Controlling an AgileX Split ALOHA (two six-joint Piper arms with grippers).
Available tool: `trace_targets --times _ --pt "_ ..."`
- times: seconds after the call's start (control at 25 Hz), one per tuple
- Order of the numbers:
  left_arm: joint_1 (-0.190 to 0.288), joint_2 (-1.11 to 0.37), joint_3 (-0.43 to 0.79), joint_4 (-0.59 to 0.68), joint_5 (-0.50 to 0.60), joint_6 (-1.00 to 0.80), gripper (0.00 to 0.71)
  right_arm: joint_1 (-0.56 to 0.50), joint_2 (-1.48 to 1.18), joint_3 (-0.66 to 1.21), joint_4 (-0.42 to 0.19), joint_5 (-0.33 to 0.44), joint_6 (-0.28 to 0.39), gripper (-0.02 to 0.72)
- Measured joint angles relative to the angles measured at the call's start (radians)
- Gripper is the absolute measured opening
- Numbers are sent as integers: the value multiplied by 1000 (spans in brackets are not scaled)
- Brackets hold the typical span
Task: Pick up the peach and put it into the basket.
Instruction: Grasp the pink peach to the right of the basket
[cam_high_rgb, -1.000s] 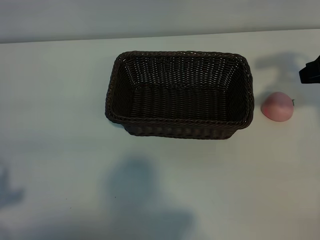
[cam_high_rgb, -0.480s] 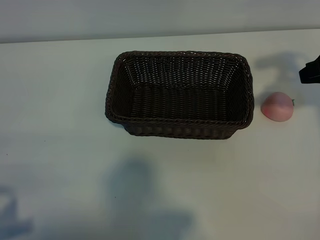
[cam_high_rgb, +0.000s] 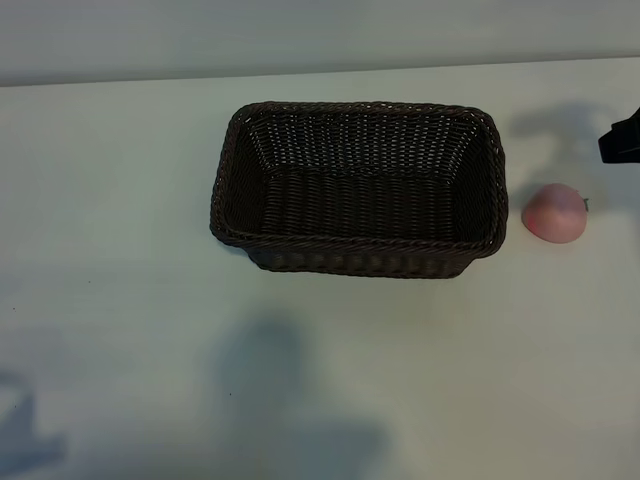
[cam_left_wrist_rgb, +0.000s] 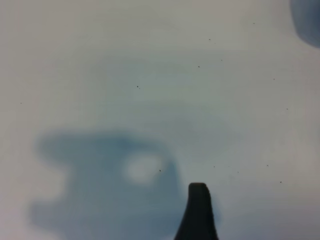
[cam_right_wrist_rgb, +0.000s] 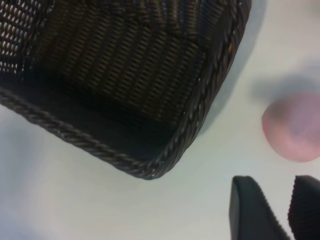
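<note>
The peach (cam_high_rgb: 555, 213) rests on the tabletop (cam_high_rgb: 120, 200) near its right edge, just beside the right end of the basket (cam_high_rgb: 355, 258) and not touching it; the basket holds nothing. The right gripper (cam_right_wrist_rgb: 287, 207) hangs near the peach with its fingers partly apart and nothing between them. The left gripper (cam_left_wrist_rgb: 198, 212) is over bare tabletop near the front left corner, jaws wide apart and unladen.
</note>
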Motion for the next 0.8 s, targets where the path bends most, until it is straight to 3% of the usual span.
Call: trace_targets --times 0.12,0.28,0.48,0.64,0.8 --pt "-21 0 0 2 0 0 592 0 0 0 -1 -8 0 245" --pt "-96 0 0 2 0 0 592 0 0 0 -56 -6 -34 257" --pt "-192 0 0 2 0 0 592 0 2 0 -132 -7 -84 406" --pt "-208 -27 0 2 -1 0 592 0 43 0 -146 -49 -62 534" --pt "-209 -114 -1 3 3 0 592 0 130 0 -148 -86 -15 566"
